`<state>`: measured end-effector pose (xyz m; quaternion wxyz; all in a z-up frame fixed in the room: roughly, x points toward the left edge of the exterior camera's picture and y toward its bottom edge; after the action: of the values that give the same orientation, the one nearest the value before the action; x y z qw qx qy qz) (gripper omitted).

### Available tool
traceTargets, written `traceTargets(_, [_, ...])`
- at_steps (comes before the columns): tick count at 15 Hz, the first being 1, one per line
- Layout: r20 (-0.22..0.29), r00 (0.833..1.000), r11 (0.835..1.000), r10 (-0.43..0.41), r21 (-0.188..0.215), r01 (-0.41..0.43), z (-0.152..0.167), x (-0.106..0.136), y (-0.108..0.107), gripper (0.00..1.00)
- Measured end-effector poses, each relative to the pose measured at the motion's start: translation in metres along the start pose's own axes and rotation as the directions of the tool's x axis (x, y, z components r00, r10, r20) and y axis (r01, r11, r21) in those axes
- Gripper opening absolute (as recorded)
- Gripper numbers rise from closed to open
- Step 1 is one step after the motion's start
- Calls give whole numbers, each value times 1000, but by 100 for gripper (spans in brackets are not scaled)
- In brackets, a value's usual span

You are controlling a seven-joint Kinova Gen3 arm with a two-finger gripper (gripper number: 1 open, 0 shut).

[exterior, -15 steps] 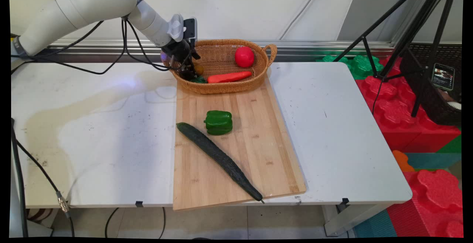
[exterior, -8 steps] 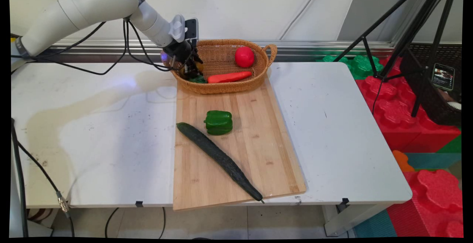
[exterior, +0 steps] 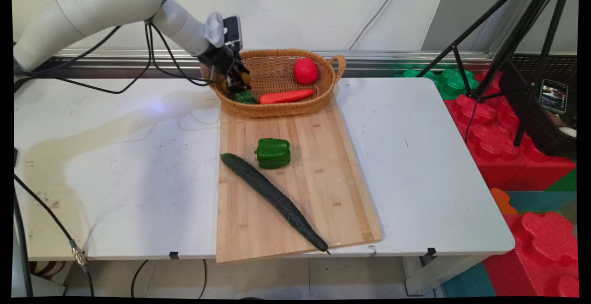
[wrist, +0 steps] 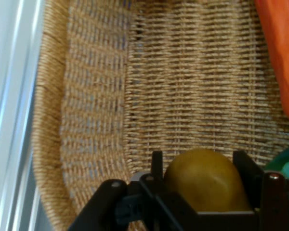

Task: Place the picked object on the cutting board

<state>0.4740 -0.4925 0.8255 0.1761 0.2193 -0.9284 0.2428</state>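
My gripper hangs inside the left end of a wicker basket, shut on a small brownish-yellow round fruit. In the hand view the fruit sits between my two black fingers, above the woven basket wall. The gripper is low in the basket. An orange carrot with green leaves lies in the basket just right of the gripper; its orange edge shows at the hand view's right. A red round fruit lies at the basket's back.
The basket stands at the far end of a wooden cutting board. A green bell pepper and a long dark cucumber lie on the board. A black tripod and red foam blocks stand to the table's right.
The gripper has shut on the brownish fruit low in the basket. The carrot's green leaves are uncovered now.
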Motion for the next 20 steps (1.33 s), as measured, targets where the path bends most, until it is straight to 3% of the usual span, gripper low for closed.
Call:
traceTargets(7, [-50, 998, 998, -33, 42, 35, -42, -2, 4, 0])
traceTargets(11, [-94, 994, 997, -62, 45, 66, -74, -5, 11, 0])
traceTargets(17, [-155, 983, 995, -95, -2, 96, -114, -14, 22, 0])
traceTargets(20, [-201, 972, 991, -123, -73, 110, -139, -21, 36, 0])
